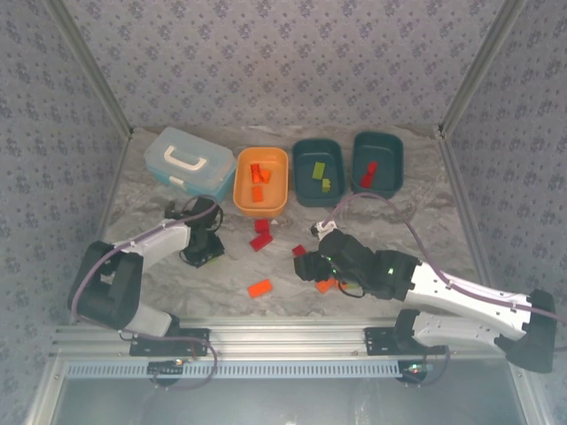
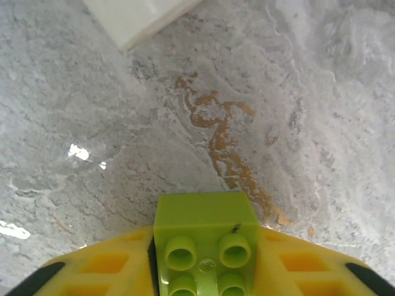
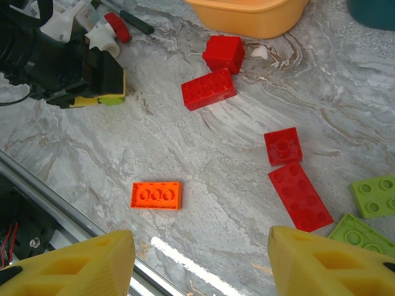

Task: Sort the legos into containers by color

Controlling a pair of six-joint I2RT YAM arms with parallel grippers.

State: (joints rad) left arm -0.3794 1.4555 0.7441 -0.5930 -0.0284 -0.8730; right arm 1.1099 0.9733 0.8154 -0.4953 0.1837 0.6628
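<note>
**Left pincer** (image 2: 207,262), wrist view: a lime green studded plastic brick (image 2: 207,237) is clamped between the two yellow fingers (image 2: 92,265), with its studs turned toward the camera. It is held over the grey marbled surface (image 2: 296,92).

**Right pincer** (image 3: 199,259), wrist view: its fingers (image 3: 68,265) are spread wide and nothing is held.
- Ahead and slightly left, an orange rectangular brick (image 3: 157,195) is laid flat on the surface.
- Ahead and to the right, a red square brick (image 3: 283,146) and a red oblong brick (image 3: 300,195) are found just beside one another. Two loose lime green bricks (image 3: 374,195) are seen further right.
- Farther ahead, a second red oblong brick (image 3: 208,88) and a red block (image 3: 223,53) are set close together, near the orange bin.

**Top view:** three rounded plastic bins are ranged in a row beyond both pincers.
- Orange-red bricks (image 1: 257,173) are contained in the orange bin (image 1: 241,186).
- Sorted lime green bricks (image 1: 319,168) are contained in the middle dark teal bin (image 1: 299,190).
- A sorted red brick (image 1: 368,174) is contained in the right dark teal bin (image 1: 394,168).

A light blue lidded case (image 1: 183,159) is placed beyond the left pincer.
</note>
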